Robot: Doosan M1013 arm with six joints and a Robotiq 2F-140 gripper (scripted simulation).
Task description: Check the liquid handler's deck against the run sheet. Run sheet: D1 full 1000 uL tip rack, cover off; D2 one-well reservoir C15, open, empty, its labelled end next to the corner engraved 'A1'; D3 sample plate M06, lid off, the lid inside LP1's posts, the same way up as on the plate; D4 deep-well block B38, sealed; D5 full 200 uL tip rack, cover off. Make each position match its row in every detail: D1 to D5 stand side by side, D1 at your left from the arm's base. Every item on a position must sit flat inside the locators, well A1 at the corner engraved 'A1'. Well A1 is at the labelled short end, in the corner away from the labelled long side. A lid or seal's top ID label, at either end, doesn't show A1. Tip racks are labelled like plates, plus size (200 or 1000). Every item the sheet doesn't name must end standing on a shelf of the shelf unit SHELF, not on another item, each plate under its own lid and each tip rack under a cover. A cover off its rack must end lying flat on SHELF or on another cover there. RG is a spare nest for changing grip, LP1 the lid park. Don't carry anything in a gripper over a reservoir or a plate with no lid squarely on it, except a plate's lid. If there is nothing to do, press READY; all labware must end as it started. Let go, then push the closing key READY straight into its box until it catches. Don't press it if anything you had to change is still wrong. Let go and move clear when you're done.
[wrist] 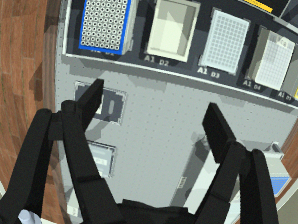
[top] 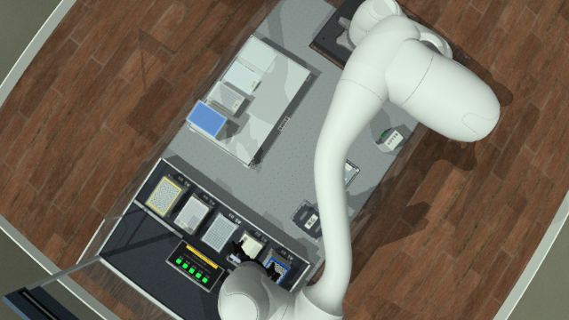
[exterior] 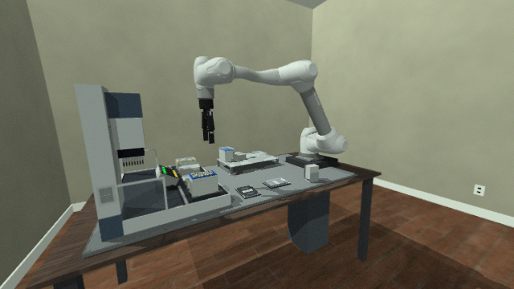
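My gripper (top: 254,263) (exterior: 209,140) (wrist: 155,102) is open and empty, hanging high above the front of the liquid handler's deck (top: 133,249). Five items stand in a row on it. From the right in the overhead view they are a blue-rimmed tip rack (top: 276,267) (wrist: 107,18) (exterior: 202,175), an open cream reservoir (top: 251,244) (wrist: 173,28), a well plate (top: 219,232) (wrist: 225,43), a pale block (top: 192,214) (wrist: 273,59) and a yellow-rimmed tip rack (top: 164,196). The arm's wrist covers part of the blue-rimmed rack in the overhead view.
The shelf unit (top: 284,89) (exterior: 257,160) holds a blue-topped item (top: 206,119) and two pale racks (top: 226,98) (top: 241,76). The RG nest (top: 308,218) (exterior: 247,193), the lid park (top: 352,172) (exterior: 276,182) and the READY box (top: 389,140) (exterior: 312,172) stand on the table. The handler's tower (exterior: 108,152) rises at the deck's far end.
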